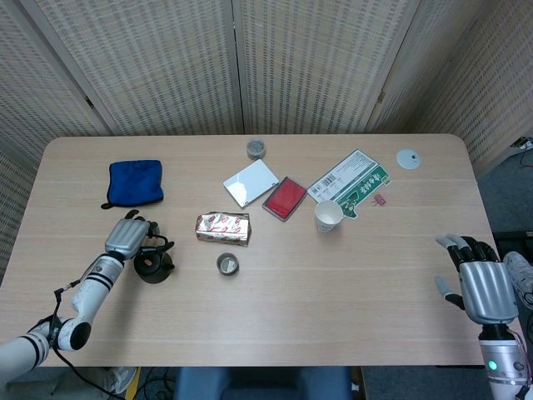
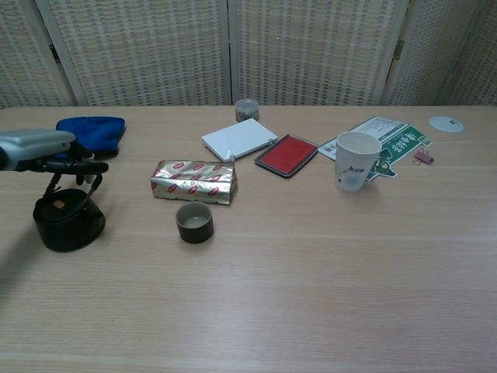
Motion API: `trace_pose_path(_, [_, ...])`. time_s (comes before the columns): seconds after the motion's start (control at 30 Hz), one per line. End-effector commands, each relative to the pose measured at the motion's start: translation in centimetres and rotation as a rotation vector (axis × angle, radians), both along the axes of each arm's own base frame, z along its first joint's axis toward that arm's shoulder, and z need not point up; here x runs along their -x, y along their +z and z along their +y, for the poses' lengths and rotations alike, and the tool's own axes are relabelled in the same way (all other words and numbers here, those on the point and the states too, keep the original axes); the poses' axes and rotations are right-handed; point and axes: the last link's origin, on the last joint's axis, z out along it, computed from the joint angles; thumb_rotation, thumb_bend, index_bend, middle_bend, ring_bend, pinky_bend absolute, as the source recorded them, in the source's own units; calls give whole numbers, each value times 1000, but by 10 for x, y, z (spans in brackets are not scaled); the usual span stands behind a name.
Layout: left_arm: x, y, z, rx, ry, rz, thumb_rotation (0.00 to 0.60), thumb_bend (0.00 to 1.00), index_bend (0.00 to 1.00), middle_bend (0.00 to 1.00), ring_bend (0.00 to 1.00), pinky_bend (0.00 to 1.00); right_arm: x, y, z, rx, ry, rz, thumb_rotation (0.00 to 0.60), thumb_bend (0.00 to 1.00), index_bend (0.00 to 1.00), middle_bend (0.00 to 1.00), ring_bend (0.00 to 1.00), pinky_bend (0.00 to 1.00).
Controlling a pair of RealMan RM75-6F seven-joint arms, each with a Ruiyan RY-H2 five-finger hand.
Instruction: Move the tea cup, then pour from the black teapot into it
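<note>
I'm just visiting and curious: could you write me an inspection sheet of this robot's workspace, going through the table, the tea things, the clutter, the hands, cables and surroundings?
Surface: pale wood table, flat.
Job's things: black teapot upright; small tea cup upright, to its right, apart.
Clutter: foil packet, white box, red pad, paper cup, green leaflet, blue cloth, small tin, white disc.
Hands: left hand at the teapot handle, grip unclear; right hand open, off to the side.
Cables: thin wire along left forearm.
Surroundings: woven screens.
</note>
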Motion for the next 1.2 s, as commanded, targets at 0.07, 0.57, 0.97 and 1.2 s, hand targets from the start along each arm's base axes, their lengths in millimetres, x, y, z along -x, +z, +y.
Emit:
trace_pose_path(0.07, [-1, 3, -3, -3, -3, 8, 41, 138, 488, 477, 307, 72, 2, 0, 0, 1, -2, -4, 600, 249, 236, 237, 183, 252])
trace_pose_path(0.57, [-12, 33, -41, -3, -62, -2, 42, 138, 513, 508, 335, 72, 0, -2, 0, -5, 7, -17, 600, 249, 236, 237, 183, 252])
trace_pose_path(0.97, [-20, 44, -73, -8, -109, -35, 41, 138, 513, 508, 335, 72, -4, -5, -1, -19, 17, -21, 600, 249, 236, 237, 183, 252])
trace_pose_path(1.2, [-20, 46, -82, -37, -139, -42, 48, 138, 505, 508, 333, 73, -2, -5, -1, -19, 15, -25, 600, 249, 236, 237, 183, 252])
